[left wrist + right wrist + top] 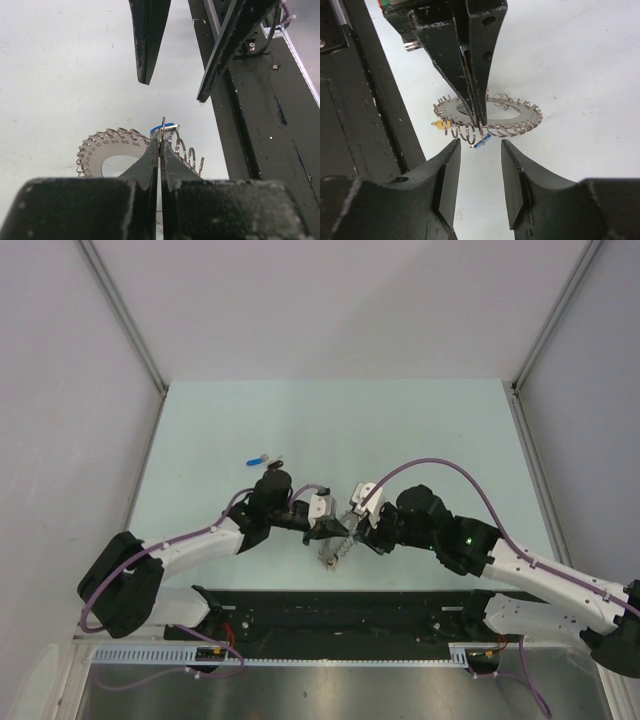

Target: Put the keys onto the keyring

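Seen from above, my two arms meet over the near middle of the table. My left pincer and right pincer come nose to nose there. The keyring sits just beneath them, too small here to read. A loose blue key lies beside a black-headed key on the table, well off to the far left. I see no tray, box or other container; the only holder in play is the ring itself.

In my left wrist view, the left pincer is clenched on the near rim of the keyring, fingers pressed together among its wire loops. A blue-headed key sits right at my fingertips, seemingly on the ring. Beyond it, the right pincer's fingers stand apart with nothing between them.

In my right wrist view, the right pincer is released, jaws parted and empty, just short of the ring. The blue-headed key hangs from a loop beside the clenched left fingertips. A yellow-headed key hangs a little further along the rim. The ring looks lifted off the table, though I cannot be sure.

I judge the blue-headed key to be hung on its loop, so that step is closing. The next move calls for closing the right pincer at the ring, by the blue-headed key. It can then go for the loose blue key, with my left holding the ring steady.
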Robot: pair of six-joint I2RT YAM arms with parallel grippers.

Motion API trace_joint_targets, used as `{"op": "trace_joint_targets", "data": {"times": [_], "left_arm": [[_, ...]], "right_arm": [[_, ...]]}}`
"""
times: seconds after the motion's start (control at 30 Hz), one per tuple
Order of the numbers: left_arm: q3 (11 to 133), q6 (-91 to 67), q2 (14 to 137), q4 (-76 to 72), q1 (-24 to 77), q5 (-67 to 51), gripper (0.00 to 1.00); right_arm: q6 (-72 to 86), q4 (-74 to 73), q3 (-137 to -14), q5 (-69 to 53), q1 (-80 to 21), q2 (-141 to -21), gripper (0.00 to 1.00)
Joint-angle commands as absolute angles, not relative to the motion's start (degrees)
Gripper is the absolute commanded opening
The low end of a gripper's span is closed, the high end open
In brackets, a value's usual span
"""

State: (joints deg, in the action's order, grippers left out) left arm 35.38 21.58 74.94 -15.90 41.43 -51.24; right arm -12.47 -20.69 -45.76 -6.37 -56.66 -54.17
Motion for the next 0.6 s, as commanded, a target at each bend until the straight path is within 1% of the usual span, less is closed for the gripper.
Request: {"op": "trace_joint_targets", "data": {"times": [0.0,0.4,0.57], "left_arm": [[35.0,17.6,72.0,-21.2,41.1,-50.4,0.0],[34.8,15.8,70.9,-21.9,41.1,-51.3,0.0],[35.2,16.0,71.0,-21.6,41.2,-51.6,0.0]], "right_arm": [[-11.4,-19.8,-44.6,-3.4,-56.4,-54.0,0.43],[-13.5,-16.4,-44.1,-1.6,-55.9,-55.6,0.42],[-14.1,-16.0,-44.1,-3.9,-55.0,-55.3,0.39]]}}
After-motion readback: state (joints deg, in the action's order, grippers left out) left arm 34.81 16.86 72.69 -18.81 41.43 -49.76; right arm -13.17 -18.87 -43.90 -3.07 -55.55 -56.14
